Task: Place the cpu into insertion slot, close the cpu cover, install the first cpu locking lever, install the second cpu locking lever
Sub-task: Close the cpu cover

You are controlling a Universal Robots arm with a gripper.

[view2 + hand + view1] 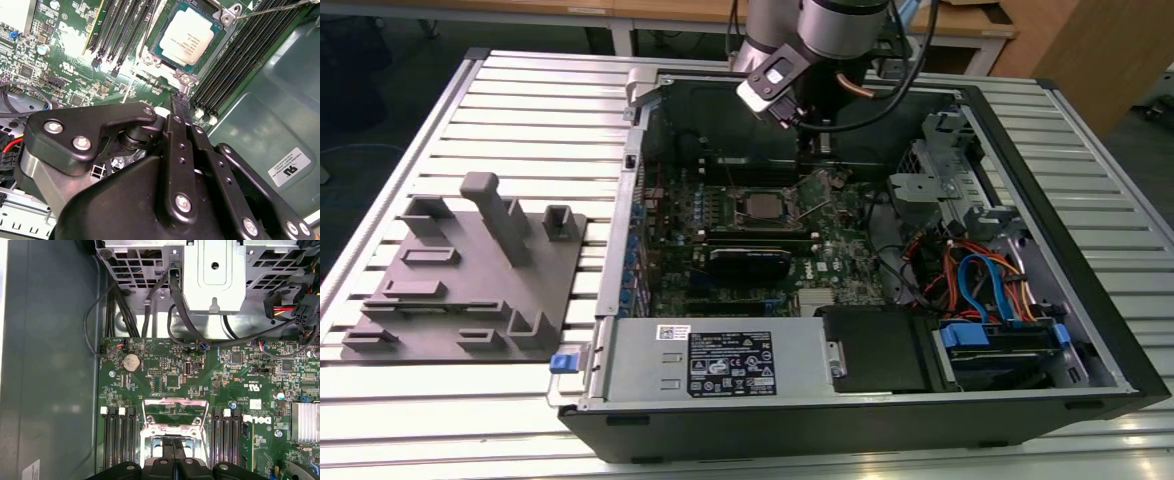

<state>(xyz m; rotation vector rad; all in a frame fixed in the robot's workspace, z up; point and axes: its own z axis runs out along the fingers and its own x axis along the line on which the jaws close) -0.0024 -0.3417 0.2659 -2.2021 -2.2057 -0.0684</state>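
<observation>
Open PC case lies on a slatted table. In the exterior view the arm enters from 12 o'clock and reaches down over the green motherboard.

The gripper is inside the case, low over the board. Its fingers are pressed together into one narrow tip, with nothing seen between them.

The cpu lies flat in the insertion slot, pale metal top up. In the exterior view it is at about 7 o'clock of the gripper, near the middle of the board.

In the first wrist view the cpu cover looks raised off the slot, not lying on the chip; green board shows through its window. The fingertip sits just beside the cover's near edge and the slot corner. Contact cannot be told.

In the second wrist view a thin metal rod runs off from the far corner of the slot, lifted clear of the board. Long black memory slots flank the slot on both sides.

In the exterior view:
- The grey power-supply box is at about 8 o'clock of the case.
- Red and blue cables are at about 4 o'clock.
- A grey moulded fixture lies on the table at 9 o'clock, close beside the case.
</observation>
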